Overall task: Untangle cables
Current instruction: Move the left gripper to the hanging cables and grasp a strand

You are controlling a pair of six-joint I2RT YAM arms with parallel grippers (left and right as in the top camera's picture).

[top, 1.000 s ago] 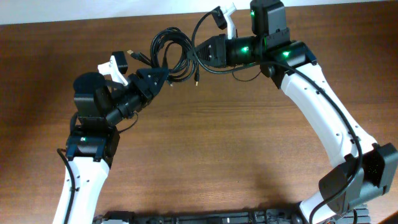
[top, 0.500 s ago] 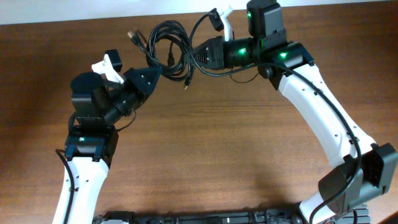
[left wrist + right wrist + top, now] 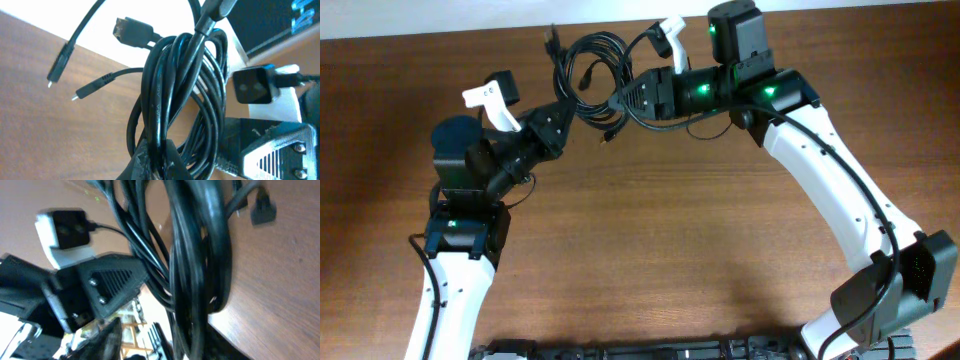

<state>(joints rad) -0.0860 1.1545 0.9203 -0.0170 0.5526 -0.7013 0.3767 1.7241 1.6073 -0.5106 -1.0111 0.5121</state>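
The cables (image 3: 588, 68) are a looped bundle of thin black cords held above the table's far edge. Loose plugs hang from it at the top left (image 3: 552, 40) and lower right (image 3: 606, 137). My left gripper (image 3: 563, 106) is shut on several strands; in the left wrist view its fingers (image 3: 156, 161) pinch the bundle (image 3: 172, 95) from below. My right gripper (image 3: 619, 99) reaches into the bundle from the right. In the right wrist view its fingers (image 3: 165, 342) stand apart, with the cords (image 3: 192, 260) running between them against the right finger.
The brown wooden table (image 3: 660, 240) spreads below both arms. Loose plug ends (image 3: 131, 30) (image 3: 56, 74) dangle on the left of the bundle in the left wrist view. The right gripper's body (image 3: 265, 150) sits close beside the left fingers.
The left gripper has moved slightly toward the table's far edge, and the right gripper slightly toward the near edge. The left gripper still holds the strands.
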